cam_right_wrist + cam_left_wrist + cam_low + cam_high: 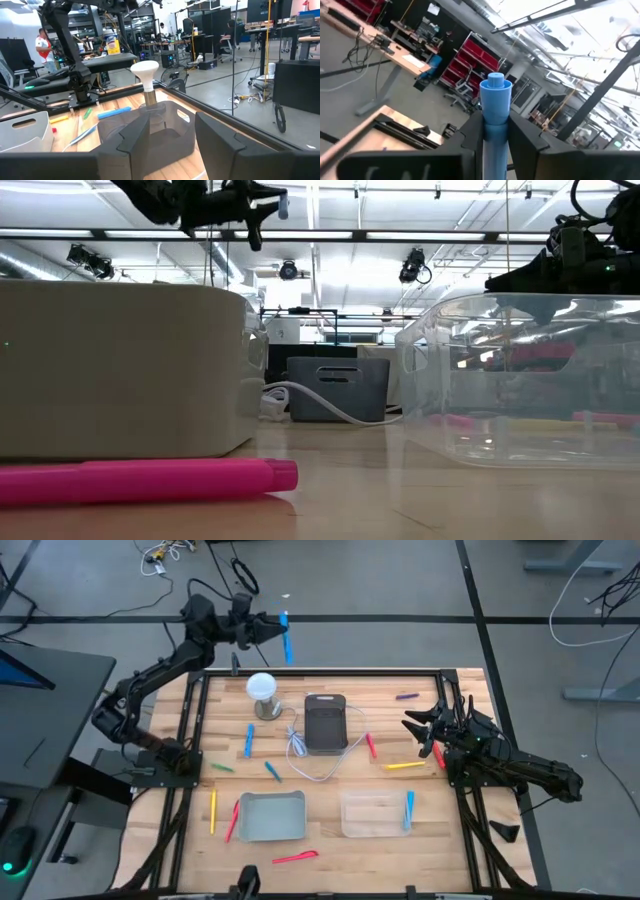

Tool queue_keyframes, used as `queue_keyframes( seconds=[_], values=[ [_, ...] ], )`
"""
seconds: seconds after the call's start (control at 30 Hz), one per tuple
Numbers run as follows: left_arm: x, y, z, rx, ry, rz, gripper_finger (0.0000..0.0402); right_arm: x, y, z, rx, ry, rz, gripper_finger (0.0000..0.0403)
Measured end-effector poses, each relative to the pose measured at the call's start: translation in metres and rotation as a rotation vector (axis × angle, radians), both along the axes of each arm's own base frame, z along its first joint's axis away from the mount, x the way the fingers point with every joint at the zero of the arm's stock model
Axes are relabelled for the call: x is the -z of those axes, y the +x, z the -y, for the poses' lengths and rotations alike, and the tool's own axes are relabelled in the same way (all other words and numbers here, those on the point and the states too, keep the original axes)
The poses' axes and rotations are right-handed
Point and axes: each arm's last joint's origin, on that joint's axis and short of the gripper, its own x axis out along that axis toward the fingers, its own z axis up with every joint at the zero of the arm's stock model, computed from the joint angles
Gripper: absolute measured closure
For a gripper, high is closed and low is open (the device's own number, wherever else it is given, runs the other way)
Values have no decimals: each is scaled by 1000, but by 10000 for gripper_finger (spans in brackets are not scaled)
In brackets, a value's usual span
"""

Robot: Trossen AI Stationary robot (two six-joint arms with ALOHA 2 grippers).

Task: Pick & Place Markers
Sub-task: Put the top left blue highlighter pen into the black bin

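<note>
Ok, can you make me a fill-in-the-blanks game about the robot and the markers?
1. The left tool is shut on a ____ marker.
2. The clear bin has just ____ marker in it.
3. The right tool is open and holds ____.
4. The marker lying nearest the table's front edge is ____.

Missing words: blue; one; nothing; pink

Bright overhead glare, blurred foreground
</note>
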Motion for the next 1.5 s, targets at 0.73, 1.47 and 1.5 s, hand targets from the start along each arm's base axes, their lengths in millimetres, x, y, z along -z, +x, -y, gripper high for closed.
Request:
queue_keyframes(
  seconds=[0.73, 1.47, 1.5],
  values=[
    [-39, 4, 89, -503, -229, -517, 332, 0, 0, 0, 0, 0, 0, 243],
    [-34, 91, 105, -626, -579, -938, 329, 0, 0, 0, 0, 0, 0, 243],
    [-32, 96, 103, -620, -594, -948, 329, 0, 0, 0, 0, 0, 0, 243]
  ],
)
